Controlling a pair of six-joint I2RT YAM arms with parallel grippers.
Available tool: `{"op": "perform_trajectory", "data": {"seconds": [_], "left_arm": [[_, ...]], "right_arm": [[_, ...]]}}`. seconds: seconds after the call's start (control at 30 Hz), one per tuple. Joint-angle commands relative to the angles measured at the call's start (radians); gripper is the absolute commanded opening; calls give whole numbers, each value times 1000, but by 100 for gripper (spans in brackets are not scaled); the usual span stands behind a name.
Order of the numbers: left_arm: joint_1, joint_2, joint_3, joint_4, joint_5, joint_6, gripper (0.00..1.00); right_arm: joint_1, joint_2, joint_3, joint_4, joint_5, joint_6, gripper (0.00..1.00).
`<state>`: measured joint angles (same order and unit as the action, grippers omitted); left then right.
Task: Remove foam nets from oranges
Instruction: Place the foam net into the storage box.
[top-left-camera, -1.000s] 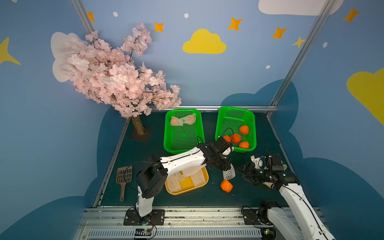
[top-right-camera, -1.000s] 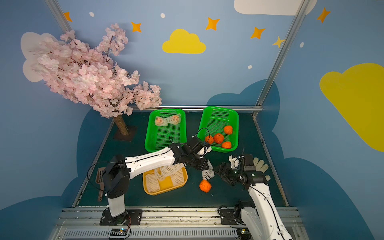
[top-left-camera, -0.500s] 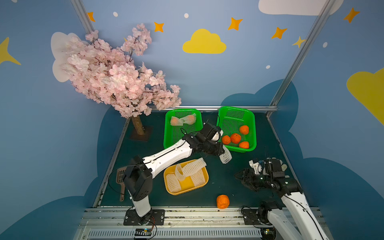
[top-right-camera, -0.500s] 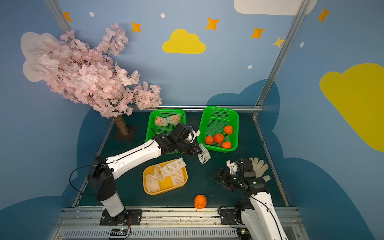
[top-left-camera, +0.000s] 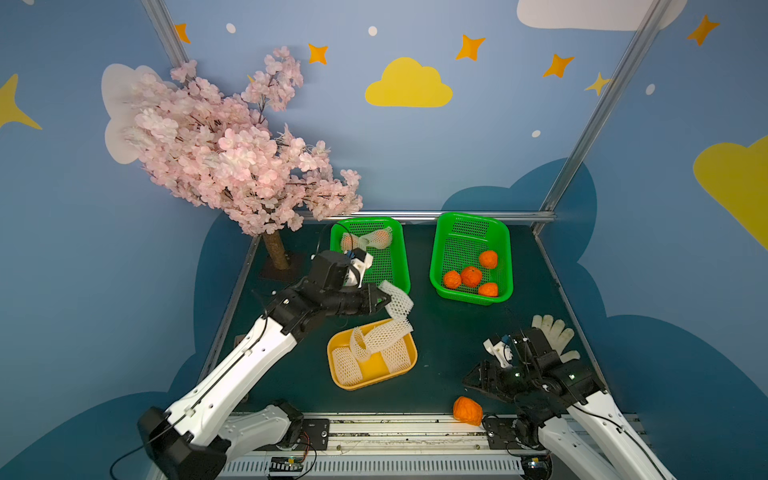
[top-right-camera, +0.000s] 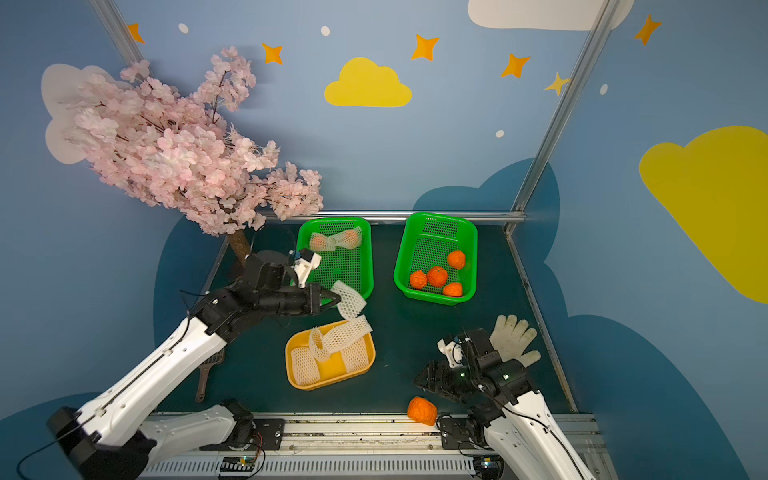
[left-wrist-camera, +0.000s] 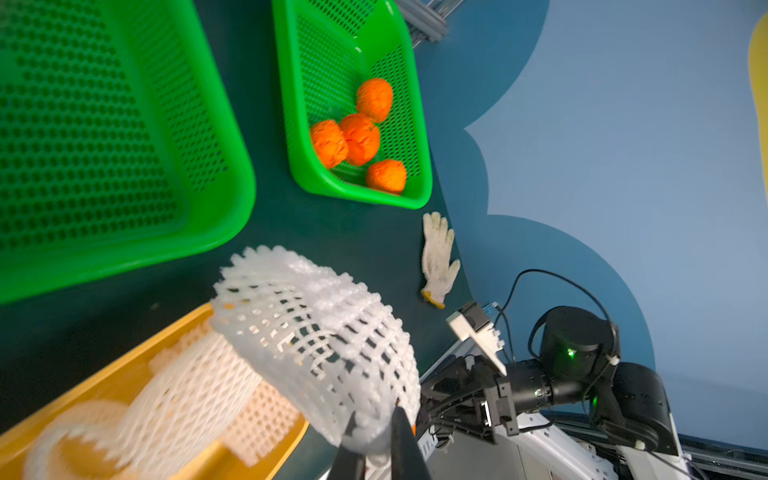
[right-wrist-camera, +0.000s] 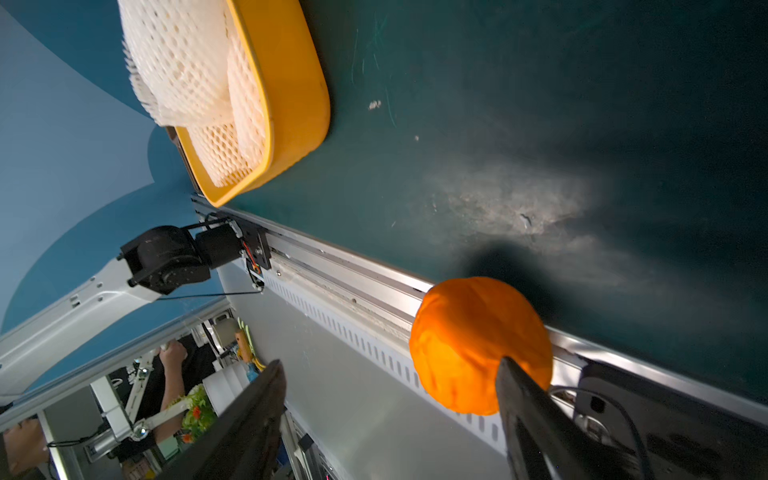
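L fingers (top-left-camera: 376, 300) are pinched shut on one end of an empty foam net (top-left-camera: 400, 305), held in the air betw. the left green basket (top-left-camera: 405, 266) and the yellow tray (top-left-camera: 370, 384). That arm's wrist view shows what the top views can't: only the net's rim is caught.

Several loose nets (top-left-camera: 376, 343) lie in the tray. Two netted oranges (top-left-camera: 365, 241) at the back of the left basket show only from above. Four bare oranges (top-left-camera: 471, 276) sit in the right green basket (top-left-camera: 436, 257).

One bare orange (top-left-camera: 467, 410) lies at the bench (top-left-camera: 457, 332) front edge. R fingers (top-left-camera: 478, 380) are spread wide just beside it, gripping nothing. R wrist view adds the orange resting against the rail (right-wrist-camera: 353, 282), one finger overlapping it; can't tell if they touch. White glove (top-left-camera: 552, 334) lies behind R arm.
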<state>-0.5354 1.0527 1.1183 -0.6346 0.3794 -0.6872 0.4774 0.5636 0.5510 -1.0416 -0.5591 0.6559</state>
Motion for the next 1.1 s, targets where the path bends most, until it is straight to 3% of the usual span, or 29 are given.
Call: {"op": "perform_trajectory", "data": {"seconds": [0.0, 0.13, 0.2, 0.37, 0.47, 0.87, 1.07], "left_arm": [[103, -115, -89, -141, 77, -13, 16], [215, -109, -157, -180, 183, 61, 15], [227, -48, -152, -197, 216, 120, 15], [254, 51, -172, -166, 277, 174, 15], [261, 94, -205, -144, 340, 196, 15], [282, 222, -215, -267, 356, 351, 14], [261, 272, -290, -219, 364, 338, 14]], "right_arm": [[60, -40, -18, -73, 59, 31, 79], [163, -55, -19, -142, 179, 101, 79], [193, -56, 0, -190, 255, 139, 79], [254, -39, 1, -179, 310, 216, 79], [285, -8, 2, -178, 308, 226, 79], [382, -4, 15, -167, 310, 280, 79], [483, 59, 34, -138, 340, 303, 80]]}}
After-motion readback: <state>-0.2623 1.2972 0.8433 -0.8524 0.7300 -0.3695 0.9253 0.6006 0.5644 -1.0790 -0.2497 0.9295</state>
